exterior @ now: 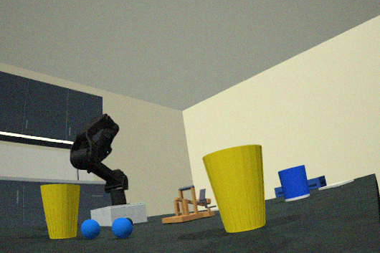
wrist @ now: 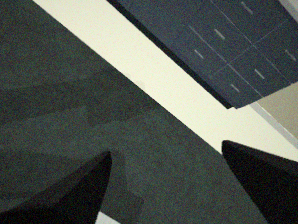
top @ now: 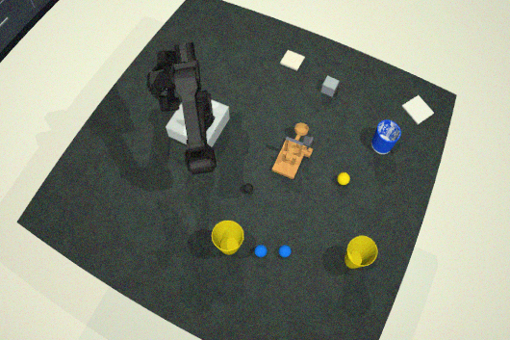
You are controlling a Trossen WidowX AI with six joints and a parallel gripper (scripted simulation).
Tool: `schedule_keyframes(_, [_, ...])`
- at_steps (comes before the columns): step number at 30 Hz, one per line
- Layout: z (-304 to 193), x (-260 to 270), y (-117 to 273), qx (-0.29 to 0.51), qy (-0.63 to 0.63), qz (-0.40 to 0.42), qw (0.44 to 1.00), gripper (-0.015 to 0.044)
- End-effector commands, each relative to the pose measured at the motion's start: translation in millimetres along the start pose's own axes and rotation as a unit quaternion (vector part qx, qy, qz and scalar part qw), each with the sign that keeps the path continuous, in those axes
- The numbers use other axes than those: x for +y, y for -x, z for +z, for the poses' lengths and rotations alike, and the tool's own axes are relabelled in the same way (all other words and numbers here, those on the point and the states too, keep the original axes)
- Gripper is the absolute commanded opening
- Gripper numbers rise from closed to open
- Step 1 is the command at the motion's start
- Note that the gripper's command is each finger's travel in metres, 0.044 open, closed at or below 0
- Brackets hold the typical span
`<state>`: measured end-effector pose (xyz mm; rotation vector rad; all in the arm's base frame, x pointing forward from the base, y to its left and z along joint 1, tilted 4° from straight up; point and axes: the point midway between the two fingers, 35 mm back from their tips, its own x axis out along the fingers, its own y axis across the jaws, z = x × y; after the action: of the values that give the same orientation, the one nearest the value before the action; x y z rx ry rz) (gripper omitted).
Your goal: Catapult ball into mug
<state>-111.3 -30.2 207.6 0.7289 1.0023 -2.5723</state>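
The orange wooden catapult (top: pixel 293 153) (exterior: pixel 188 206) stands near the middle of the dark mat (top: pixel 120 197), its spoon end toward the back. The blue mug (top: pixel 386 136) (exterior: pixel 294 183) stands upright to its right. A yellow ball (top: pixel 344 178) lies between them toward the front. A small black ball (top: pixel 246 188) lies left of the catapult. Two blue balls (top: pixel 260 250) (top: pixel 285 250) (exterior: pixel 89 228) (exterior: pixel 122 227) lie at the front. My gripper (top: pixel 200 165) (exterior: pixel 117 197) (wrist: pixel 165 151) is open and empty. It hangs over the mat near the arm's white base (top: pixel 218 122), far left of the catapult.
Two yellow cups (top: pixel 227 237) (top: pixel 361 251) (exterior: pixel 60 209) (exterior: pixel 236 188) stand upright at the front, either side of the blue balls. Two flat white blocks (top: pixel 293 60) (top: pixel 418 109) and a grey cube (top: pixel 330 86) lie at the back and right.
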Motion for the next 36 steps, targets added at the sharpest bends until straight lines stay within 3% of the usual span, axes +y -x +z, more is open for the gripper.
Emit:
schedule_keyframes(1, [0,0,0,0.001,-0.002,0.000,1.000,0.0426])
schedule_keyframes(18, [-39,-52,2,0.110,-0.226,-0.072,0.965,0.0440])
schedule_keyframes(36, [-85,-90,22,0.179,-0.477,-0.161,0.846,0.0440])
